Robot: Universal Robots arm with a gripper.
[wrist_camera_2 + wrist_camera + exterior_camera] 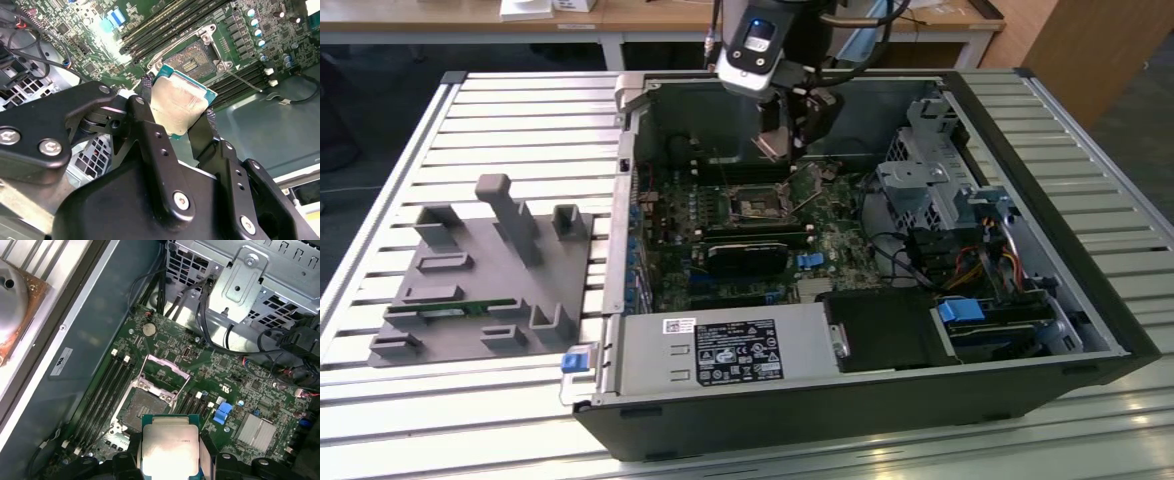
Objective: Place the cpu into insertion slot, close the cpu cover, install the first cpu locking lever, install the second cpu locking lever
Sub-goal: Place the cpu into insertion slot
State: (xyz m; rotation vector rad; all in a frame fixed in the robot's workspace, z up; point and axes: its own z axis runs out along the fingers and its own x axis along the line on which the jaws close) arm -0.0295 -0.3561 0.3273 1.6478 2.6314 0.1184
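Our hand point(178, 102) pinches the cpu point(170, 447) by two opposite edges between its black fingers point(150, 135), with the chip's dull silver top turned toward both wrist views. We see the chip held in the air near the insertion slot point(143, 409), apart from it and a little to one side. The slot lies bare, its dark contact field uncovered. At the slot's edge the cpu cover point(167, 365) stands swung up. Long memory slots point(100, 395) run just beside the slot on the green motherboard point(235, 390). The board sits inside the open computer case point(854, 410) on our slatted counter point(520, 100).
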